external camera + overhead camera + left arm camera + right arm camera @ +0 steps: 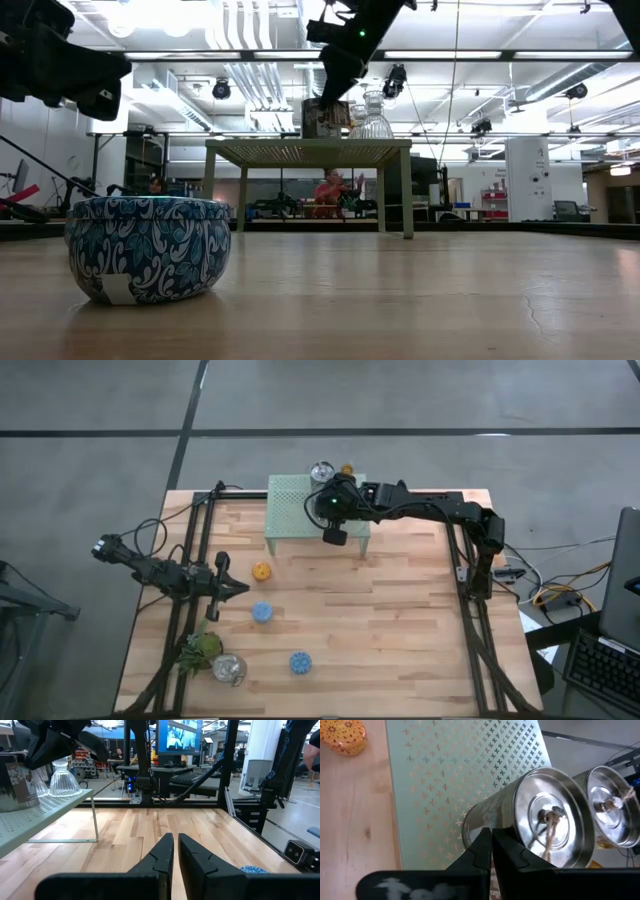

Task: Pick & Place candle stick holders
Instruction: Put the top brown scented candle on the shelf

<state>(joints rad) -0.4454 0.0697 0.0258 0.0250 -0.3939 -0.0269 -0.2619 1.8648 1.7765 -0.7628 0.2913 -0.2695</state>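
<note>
A silvery tin holder (555, 820) with a wick stands upright on the pale-green mesh stand (290, 510), next to a second tin (612, 815) and a clear glass holder (370, 120). My right gripper (491, 836) is shut, reaching over the stand from the right, its tips at the first tin's wall. An orange holder (262, 572), two blue ones (262, 612) (300, 662) and a shiny one (228, 668) sit on the table. My left gripper (240, 588) waits shut at the table's left, level and clear of all of them. My right gripper's shut fingertips (485, 837) slant down from the table's right against the tin's outer wall (480, 822), just below its rim. I cannot tell whether they touch it. The tin stands upright on the stand's top.
A green leafy plant (200, 648) lies near the table's front left corner. Black frame rails (195, 560) run along both table sides. Bare wood lies between the stand and the front edge. A person in red (330, 195) sits far behind the table.
</note>
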